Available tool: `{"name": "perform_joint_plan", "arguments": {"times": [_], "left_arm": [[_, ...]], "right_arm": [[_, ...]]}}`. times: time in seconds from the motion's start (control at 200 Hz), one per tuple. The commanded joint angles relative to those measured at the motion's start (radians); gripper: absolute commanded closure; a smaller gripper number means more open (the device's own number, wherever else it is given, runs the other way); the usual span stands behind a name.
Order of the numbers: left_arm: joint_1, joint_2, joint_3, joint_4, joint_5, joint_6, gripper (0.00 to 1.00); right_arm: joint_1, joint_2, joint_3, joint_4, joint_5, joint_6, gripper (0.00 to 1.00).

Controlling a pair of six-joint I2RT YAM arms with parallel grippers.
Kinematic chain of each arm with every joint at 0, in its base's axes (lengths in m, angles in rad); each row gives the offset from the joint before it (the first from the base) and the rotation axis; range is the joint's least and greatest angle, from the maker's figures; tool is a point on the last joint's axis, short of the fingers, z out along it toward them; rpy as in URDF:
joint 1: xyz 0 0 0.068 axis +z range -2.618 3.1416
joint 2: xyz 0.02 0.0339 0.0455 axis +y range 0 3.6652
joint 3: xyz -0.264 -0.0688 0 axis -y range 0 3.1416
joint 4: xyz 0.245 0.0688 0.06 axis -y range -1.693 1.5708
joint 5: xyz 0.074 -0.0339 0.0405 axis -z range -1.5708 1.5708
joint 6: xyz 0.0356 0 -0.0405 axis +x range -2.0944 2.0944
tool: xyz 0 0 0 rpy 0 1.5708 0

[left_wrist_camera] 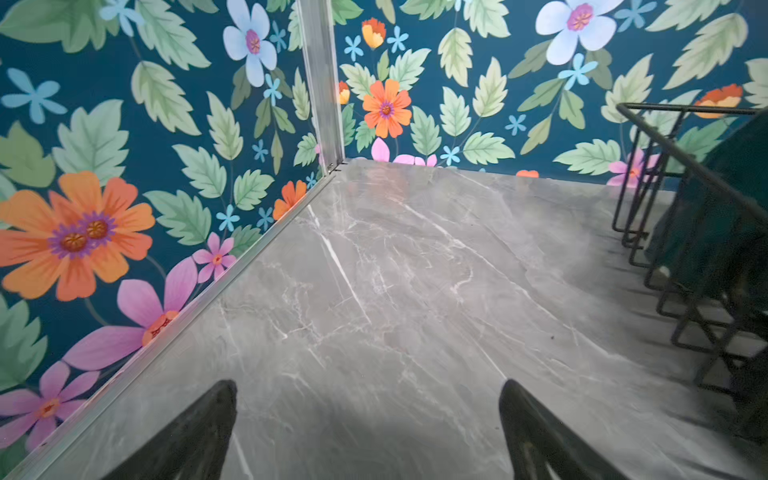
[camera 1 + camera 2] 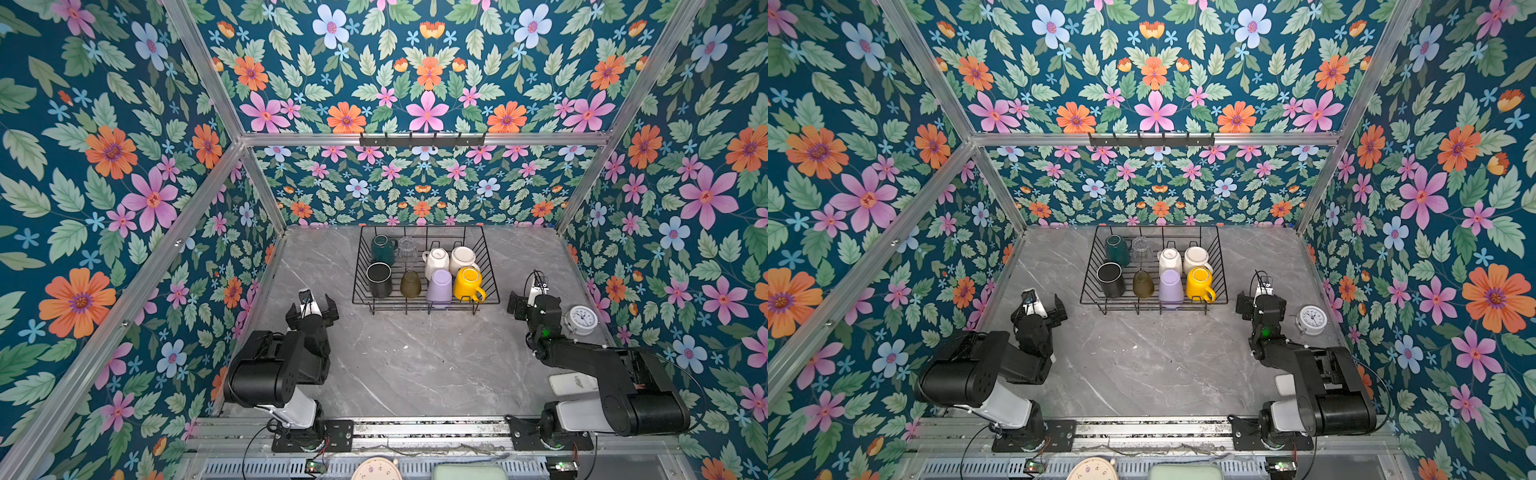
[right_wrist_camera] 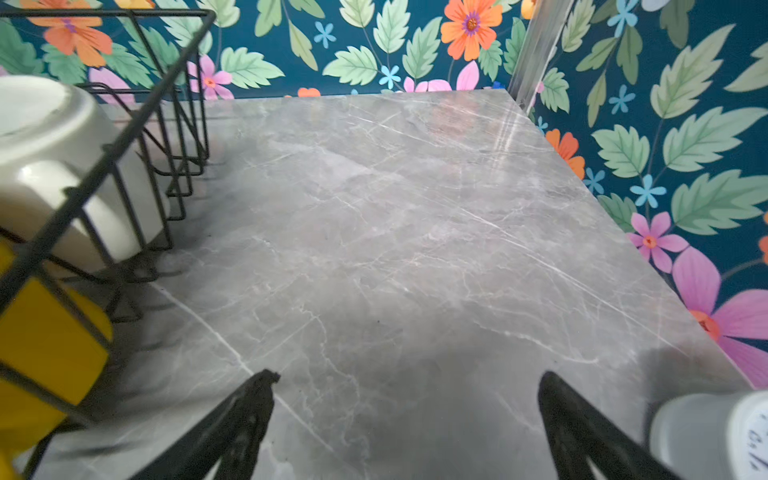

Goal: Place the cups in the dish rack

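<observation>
Floral walls surround my grey marble desk point(image 2: 415, 365); cups point(image 2: 439, 286) fill the far dish rack point(image 2: 359, 266); my left pincer point(image 1: 368, 386) and right pincer point(image 3: 409, 376) gape empty.

We note grey veined stone-look table point(image 1: 415, 270): smooth, polished, wall colours mirrored along back edge. We read rectangular black wire dish rack point(image 2: 424, 303) as thin metal rod, matt coat. On round yellow mug point(image 2: 467, 284) and white mug point(image 3: 41, 137): glossy glaze, ceramic look. We see through clear glass point(image 2: 407, 248) and amber glass point(image 2: 410, 285). To us lilac tumbler point(image 2: 439, 287) looks duller, satin. We take silver frame post point(image 1: 322, 83) for brushed metal, floral wall panels point(image 1: 124, 124) for matt print.
</observation>
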State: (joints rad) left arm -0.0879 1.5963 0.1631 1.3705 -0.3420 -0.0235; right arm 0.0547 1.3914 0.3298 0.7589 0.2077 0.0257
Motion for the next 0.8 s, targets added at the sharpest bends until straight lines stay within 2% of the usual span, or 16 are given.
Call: {"name": "perform_joint_plan", "arguments": {"times": [0.0,0.15,0.215,0.275,0.34,0.405,0.465,0.795], "left_arm": [[0.001,0.034,0.022,0.113,0.031,0.039,0.01],[0.004,0.028,0.046,0.052,0.032,0.030,0.00],[0.003,0.029,0.067,0.019,0.031,0.034,0.00],[0.004,0.029,0.079,-0.007,0.028,0.035,0.00],[0.004,0.029,0.090,-0.032,0.033,0.032,0.00],[0.004,0.028,0.087,-0.024,0.032,0.034,0.00],[0.004,0.029,0.087,-0.025,0.033,0.033,0.00],[0.010,0.027,0.096,-0.042,0.045,0.024,0.00]], "right_arm": [[-0.008,0.004,-0.002,0.068,-0.041,0.001,0.01],[-0.030,0.023,-0.032,0.128,-0.088,0.013,0.01],[-0.030,0.072,-0.049,0.232,-0.088,0.002,0.01],[-0.031,0.039,-0.037,0.144,-0.089,0.014,0.01],[-0.030,0.065,-0.048,0.217,-0.087,0.006,0.01],[-0.031,0.042,-0.039,0.154,-0.090,0.011,0.01],[-0.029,0.059,-0.047,0.198,-0.085,0.008,0.01],[-0.029,0.049,-0.044,0.176,-0.086,0.009,0.01]]}}
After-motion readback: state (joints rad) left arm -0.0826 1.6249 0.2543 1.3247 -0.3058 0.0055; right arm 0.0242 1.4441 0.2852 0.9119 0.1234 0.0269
